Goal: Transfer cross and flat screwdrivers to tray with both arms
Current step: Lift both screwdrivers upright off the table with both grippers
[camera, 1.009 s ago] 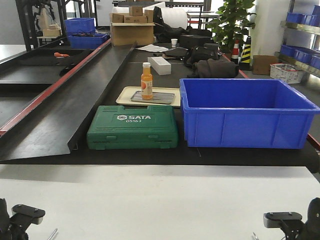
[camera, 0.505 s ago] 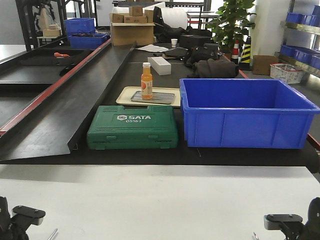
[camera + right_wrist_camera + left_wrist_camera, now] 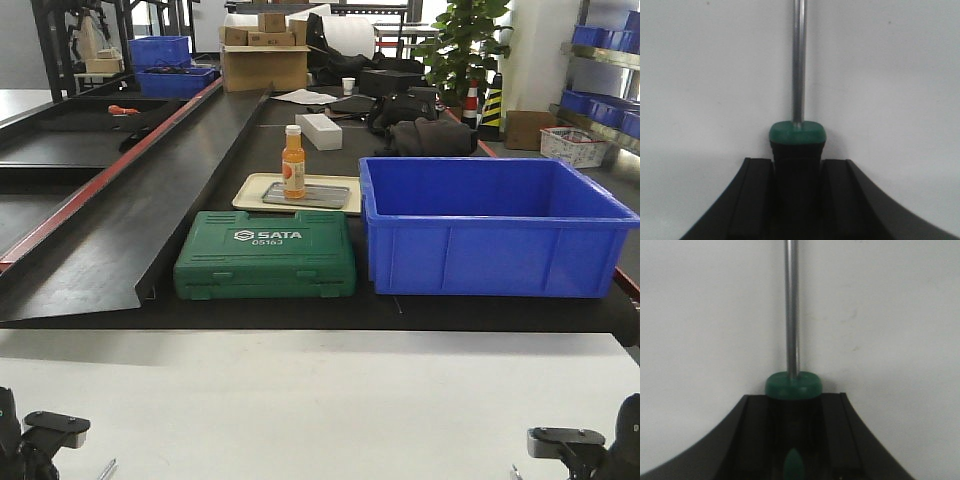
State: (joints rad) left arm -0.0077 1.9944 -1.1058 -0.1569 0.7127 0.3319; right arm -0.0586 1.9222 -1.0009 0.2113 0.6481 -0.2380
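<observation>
In the left wrist view my left gripper (image 3: 795,401) is shut on the black-and-green handle of one screwdriver (image 3: 792,386). Its steel shaft runs straight ahead over the white table. The right gripper (image 3: 797,162) is likewise shut on the other screwdriver (image 3: 797,134). From the front, both arms sit at the bottom corners, and only the shaft tips (image 3: 105,468) show. The silver-grey tray (image 3: 325,196) lies far ahead on a cream tray (image 3: 250,192), beyond the green case.
An orange bottle (image 3: 293,162) stands on the silver-grey tray. A green SATA tool case (image 3: 266,254) and a deep blue bin (image 3: 490,225) sit on the black mat between the white table (image 3: 320,400) and the trays. A black ramp (image 3: 130,210) rises at left.
The visible parts of both arms have sunk very slightly at the bottom edge. Both grippers have closed, and the screwdriver tips have shifted slightly.
</observation>
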